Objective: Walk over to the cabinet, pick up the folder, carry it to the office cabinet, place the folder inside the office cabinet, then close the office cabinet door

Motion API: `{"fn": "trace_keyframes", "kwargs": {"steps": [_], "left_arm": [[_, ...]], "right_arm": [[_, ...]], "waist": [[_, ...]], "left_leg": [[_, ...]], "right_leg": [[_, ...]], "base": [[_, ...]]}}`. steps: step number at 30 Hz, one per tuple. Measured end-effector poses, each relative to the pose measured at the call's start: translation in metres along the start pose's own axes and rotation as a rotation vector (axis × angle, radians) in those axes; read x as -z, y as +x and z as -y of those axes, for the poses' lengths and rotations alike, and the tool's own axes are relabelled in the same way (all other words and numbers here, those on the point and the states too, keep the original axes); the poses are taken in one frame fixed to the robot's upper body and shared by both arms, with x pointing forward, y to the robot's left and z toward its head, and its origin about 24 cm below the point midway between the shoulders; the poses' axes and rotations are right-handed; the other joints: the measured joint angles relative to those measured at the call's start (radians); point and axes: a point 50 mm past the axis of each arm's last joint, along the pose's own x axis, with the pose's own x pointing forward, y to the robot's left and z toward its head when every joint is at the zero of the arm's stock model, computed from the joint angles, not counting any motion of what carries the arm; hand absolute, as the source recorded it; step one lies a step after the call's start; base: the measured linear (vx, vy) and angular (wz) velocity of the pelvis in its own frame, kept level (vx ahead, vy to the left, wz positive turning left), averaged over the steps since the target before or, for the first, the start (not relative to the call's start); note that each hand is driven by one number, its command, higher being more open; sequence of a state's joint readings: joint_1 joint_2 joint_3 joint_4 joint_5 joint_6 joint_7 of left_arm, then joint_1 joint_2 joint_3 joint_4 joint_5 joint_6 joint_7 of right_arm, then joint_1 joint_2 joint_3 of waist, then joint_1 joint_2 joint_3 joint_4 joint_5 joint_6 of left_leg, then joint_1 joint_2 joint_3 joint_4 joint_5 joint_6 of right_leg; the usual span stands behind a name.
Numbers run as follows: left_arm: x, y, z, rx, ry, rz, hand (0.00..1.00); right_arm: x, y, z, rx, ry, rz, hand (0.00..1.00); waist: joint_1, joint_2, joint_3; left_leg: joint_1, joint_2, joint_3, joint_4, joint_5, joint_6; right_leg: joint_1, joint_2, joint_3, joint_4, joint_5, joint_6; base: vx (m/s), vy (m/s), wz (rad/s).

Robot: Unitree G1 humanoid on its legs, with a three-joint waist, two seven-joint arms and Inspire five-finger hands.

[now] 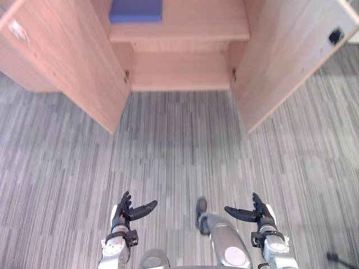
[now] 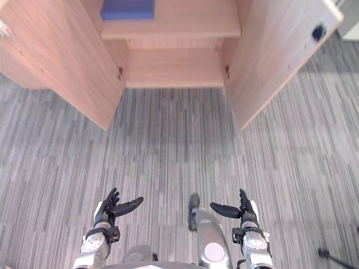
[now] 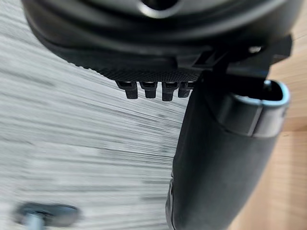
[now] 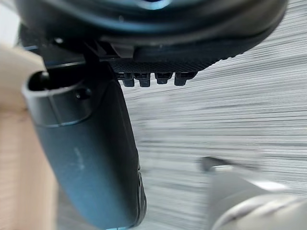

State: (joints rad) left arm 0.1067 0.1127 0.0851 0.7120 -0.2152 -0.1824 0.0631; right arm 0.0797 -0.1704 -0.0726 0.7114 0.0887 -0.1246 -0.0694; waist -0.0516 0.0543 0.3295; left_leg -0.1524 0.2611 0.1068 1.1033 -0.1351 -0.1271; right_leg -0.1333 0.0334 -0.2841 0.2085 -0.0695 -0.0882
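A blue folder (image 1: 135,10) lies flat on the upper shelf of the wooden office cabinet (image 1: 179,70), at the shelf's left side. Both cabinet doors stand wide open: the left door (image 1: 61,61) and the right door (image 1: 291,56). My left hand (image 1: 126,213) hangs low at the bottom of the view, fingers straight, thumb out, holding nothing. My right hand (image 1: 255,214) mirrors it on the other side, also empty. In the wrist views the left hand (image 3: 220,158) and right hand (image 4: 91,153) show straight fingers over the carpet.
Grey striped carpet (image 1: 179,157) stretches between me and the cabinet. The right door carries a small black handle (image 1: 335,36). The lower shelf (image 1: 179,73) is bare wood.
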Motion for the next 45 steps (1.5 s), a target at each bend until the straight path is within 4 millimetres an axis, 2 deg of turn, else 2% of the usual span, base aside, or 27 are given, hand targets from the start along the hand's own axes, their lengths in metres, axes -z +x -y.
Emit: {"fn": "trace_keyframes", "kwargs": {"steps": [2, 3, 5, 7, 8, 9, 10, 11, 12, 13, 14, 15, 17, 19, 20, 22, 23, 24, 25, 28, 29, 31, 33, 35, 36, 39, 45], "left_arm": [[-0.002, 0.000, 0.003, 0.009, -0.001, 0.007, 1.00], [-0.001, 0.000, 0.004, 0.016, 0.000, 0.005, 1.00], [-0.001, 0.000, 0.003, 0.016, 0.000, 0.005, 1.00], [0.002, -0.001, 0.003, 0.014, 0.001, -0.010, 1.00], [0.004, -0.002, 0.002, 0.007, 0.002, -0.014, 1.00], [0.004, -0.002, 0.001, 0.003, 0.004, -0.017, 1.00], [0.003, 0.000, -0.002, -0.003, 0.012, -0.017, 1.00], [-0.002, 0.002, 0.001, 0.006, 0.015, -0.001, 1.00], [-0.001, 0.002, 0.002, 0.007, 0.018, -0.003, 1.00], [0.003, 0.000, 0.000, 0.004, 0.026, -0.016, 1.00], [0.006, -0.002, -0.001, 0.000, 0.027, -0.026, 1.00], [0.007, -0.003, -0.005, -0.008, 0.034, -0.030, 1.00], [0.003, -0.001, -0.010, -0.023, 0.051, -0.020, 1.00], [-0.004, 0.002, -0.014, -0.031, 0.062, -0.003, 1.00], [-0.007, 0.004, -0.015, -0.037, 0.062, 0.009, 1.00], [-0.008, 0.003, -0.019, -0.045, 0.069, 0.015, 1.00], [-0.005, 0.000, -0.026, -0.056, 0.084, 0.007, 1.00], [0.003, 0.001, -0.016, -0.050, 0.049, -0.032, 1.00], [0.007, -0.001, -0.013, -0.041, 0.044, -0.046, 1.00], [0.014, -0.004, 0.002, -0.011, 0.005, -0.060, 1.00], [0.014, -0.005, 0.004, 0.002, 0.000, -0.060, 1.00], [0.014, -0.007, 0.010, 0.014, -0.012, -0.053, 1.00], [0.006, -0.007, 0.014, 0.031, -0.011, -0.015, 1.00], [-0.008, -0.006, 0.015, 0.037, -0.016, 0.047, 1.00], [-0.016, -0.007, 0.016, 0.042, -0.020, 0.083, 1.00], [-0.049, -0.008, 0.017, 0.062, 0.017, 0.231, 1.00], [-0.084, -0.032, 0.004, 0.007, 0.161, 0.450, 1.00]], "right_arm": [[-0.006, 0.001, -0.004, -0.006, 0.017, 0.032, 1.00], [-0.010, 0.002, -0.005, -0.008, 0.020, 0.047, 1.00], [-0.015, 0.005, -0.005, -0.009, 0.022, 0.060, 1.00], [-0.018, 0.009, -0.002, 0.014, 0.041, 0.058, 1.00], [-0.017, 0.010, -0.001, 0.026, 0.041, 0.049, 1.00], [-0.016, 0.010, -0.001, 0.028, 0.039, 0.043, 1.00], [-0.011, 0.008, -0.002, 0.027, 0.042, 0.025, 1.00], [-0.008, 0.008, 0.000, 0.032, 0.039, 0.011, 1.00], [-0.005, 0.008, 0.000, 0.036, 0.043, -0.007, 1.00], [0.007, 0.005, 0.000, 0.039, 0.049, -0.054, 1.00], [0.012, 0.003, -0.001, 0.037, 0.046, -0.073, 1.00], [0.019, 0.000, -0.003, 0.028, 0.034, -0.095, 1.00], [0.021, -0.002, -0.009, -0.003, 0.017, -0.106, 1.00], [0.021, -0.002, -0.015, -0.034, 0.001, -0.106, 1.00], [0.020, -0.001, -0.016, -0.037, 0.002, -0.104, 1.00], [0.022, -0.003, -0.015, -0.033, 0.002, -0.106, 1.00], [0.030, -0.008, -0.014, -0.029, 0.004, -0.126, 1.00], [0.029, -0.004, -0.004, -0.006, -0.018, -0.136, 1.00], [0.030, -0.005, -0.001, 0.004, -0.015, -0.141, 1.00], [0.030, -0.006, 0.003, 0.021, -0.014, -0.135, 1.00], [0.031, -0.008, 0.001, 0.019, -0.004, -0.133, 1.00], [0.032, -0.010, 0.002, 0.033, 0.014, -0.131, 1.00], [0.030, -0.008, 0.006, 0.056, 0.036, -0.123, 1.00], [0.028, -0.007, 0.010, 0.073, 0.051, -0.119, 1.00], [0.029, -0.008, 0.013, 0.084, 0.054, -0.120, 1.00], [0.037, -0.014, 0.020, 0.117, 0.070, -0.139, 1.00], [0.048, -0.022, 0.023, 0.123, 0.068, -0.168, 1.00]], "waist": [[0.026, -0.020, 0.003], [0.039, -0.028, 0.003], [0.049, -0.036, 0.006], [0.068, -0.037, 0.006], [0.084, -0.037, 0.004], [0.087, -0.042, -0.003], [0.075, -0.072, -0.026], [0.058, -0.079, -0.033], [0.055, -0.082, -0.033], [0.059, -0.096, -0.036], [0.055, -0.097, -0.038], [0.045, -0.098, -0.040], [0.024, -0.090, -0.044], [0.006, -0.081, -0.041], [0.006, -0.075, -0.038], [0.006, -0.078, -0.051], [0.007, -0.120, -0.079], [0.014, -0.073, -0.082], [0.008, -0.074, -0.090], [0.013, -0.050, -0.089], [0.015, -0.049, -0.088], [0.025, -0.051, -0.088], [0.042, -0.046, -0.091], [0.042, -0.037, -0.096], [0.037, -0.027, -0.101], [0.035, -0.029, -0.110], [0.036, -0.012, -0.125]], "left_leg": [[-0.135, 0.007, 0.064, -0.030, -0.063, 0.028], [-0.199, -0.009, 0.102, -0.157, -0.085, 0.050], [-0.233, -0.061, 0.115, -0.411, -0.081, 0.052], [-0.222, -0.140, 0.064, -0.848, 0.044, 0.044], [-0.221, -0.159, 0.041, -0.893, 0.154, 0.052], [-0.214, -0.168, 0.037, -0.885, 0.213, 0.089], [-0.207, -0.205, 0.043, -0.888, 0.235, 0.145], [-0.194, -0.229, 0.048, -0.870, 0.196, 0.174], [-0.171, -0.235, 0.056, -0.861, 0.172, 0.176], [-0.092, -0.258, 0.076, -0.857, 0.122, 0.183], [-0.025, -0.270, 0.075, -0.862, 0.071, 0.188], [0.054, -0.282, 0.072, -0.873, 0.030, 0.197], [0.147, -0.280, 0.049, -0.910, 0.009, 0.199], [0.216, -0.253, 0.035, -0.945, 0.009, 0.198], [0.244, -0.229, 0.033, -0.947, 0.008, 0.196], [0.284, -0.213, 0.030, -0.941, -0.025, 0.135], [0.308, -0.237, 0.031, -0.921, -0.078, 0.077], [0.316, -0.189, 0.027, -0.867, -0.115, 0.060], [0.292, -0.186, 0.024, -0.792, -0.105, 0.043], [0.146, -0.105, 0.033, -0.413, -0.106, -0.007], [0.089, -0.070, 0.048, -0.319, -0.123, -0.001], [0.050, -0.059, 0.066, -0.340, -0.142, 0.014], [0.047, -0.073, 0.078, -0.551, -0.129, 0.021], [0.057, -0.079, 0.078, -0.746, -0.037, 0.031], [0.063, -0.086, 0.075, -0.829, 0.059, 0.034], [0.127, -0.131, 0.071, -0.961, 0.082, 0.077], [0.182, -0.176, 0.066, -1.042, 0.099, 0.096]], "right_leg": [[0.107, 0.005, 0.013, -0.074, -0.019, 0.003], [0.166, 0.005, 0.025, -0.121, -0.025, 0.010], [0.224, -0.002, 0.049, -0.161, -0.037, 0.026], [0.301, -0.015, 0.099, -0.203, -0.067, 0.069], [0.336, -0.021, 0.135, -0.211, -0.094, 0.097], [0.347, -0.030, 0.151, -0.209, -0.107, 0.111], [0.340, -0.078, 0.161, -0.178, -0.128, 0.135], [0.293, -0.109, 0.183, -0.052, -0.137, 0.151], [0.278, -0.122, 0.196, 0.027, -0.140, 0.156], [0.237, -0.155, 0.205, 0.235, -0.126, 0.184], [0.183, -0.187, 0.197, 0.432, -0.064, 0.263], [0.098, -0.223, 0.191, 0.664, -0.035, 0.242], [-0.010, -0.231, 0.142, 0.784, -0.129, 0.162], [-0.085, -0.197, 0.093, 0.671, -0.191, 0.129], [-0.122, -0.157, 0.079, 0.503, -0.196, 0.127], [-0.123, -0.093, 0.075, 0.118, -0.066, 0.116], [-0.121, -0.089, 0.113, -0.051, 0.194, 0.055], [-0.137, -0.064, 0.104, 0.039, 0.175, 0.027], [-0.118, -0.069, 0.109, 0.046, 0.115, 0.032], [-0.036, -0.040, 0.102, 0.020, 0.038, 0.005], [0.013, -0.030, 0.090, -0.005, 0.030, 0.002], [0.076, -0.030, 0.093, -0.041, 0.030, 0.011], [0.112, -0.033, 0.117, -0.076, 0.033, 0.015], [0.123, -0.032, 0.121, -0.087, 0.028, 0.029], [0.127, -0.029, 0.121, -0.088, 0.021, 0.040], [0.145, -0.061, 0.118, -0.097, 0.003, 0.078], [0.184, -0.095, 0.109, -0.128, 0.000, 0.108]], "base": [[0.60, -0.175, -0.13], [0.55, -0.115, -0.14], [0.46, -0.027, -0.31], [0.65, 0.102, -0.72], [0.60, 0.166, -0.84], [0.62, 0.218, -0.54], [0.66, 0.232, -0.08], [0.78, 0.287, 0.08], [0.64, 0.228, -0.08], [0.61, 0.218, -0.20], [0.59, 0.178, -0.15], [0.57, 0.154, 0.01], [0.52, 0.066, 0.29], [0.49, -0.034, 0.37], [0.58, -0.136, 0.28], [0.61, -0.150, 0.34], [0.54, -0.149, 0.21], [0.51, -0.137, 0.29], [0.47, -0.170, 0.10], [0.40, -0.144, 0.11], [0.36, -0.101, 0.05], [0.35, -0.073, -0.10], [0.32, 0.007, -0.34], [0.24, 0.084, -0.13], [0.19, 0.143, 0.07], [0.14, 0.155, 0.14], [0.06, 0.077, 0.09]]}}
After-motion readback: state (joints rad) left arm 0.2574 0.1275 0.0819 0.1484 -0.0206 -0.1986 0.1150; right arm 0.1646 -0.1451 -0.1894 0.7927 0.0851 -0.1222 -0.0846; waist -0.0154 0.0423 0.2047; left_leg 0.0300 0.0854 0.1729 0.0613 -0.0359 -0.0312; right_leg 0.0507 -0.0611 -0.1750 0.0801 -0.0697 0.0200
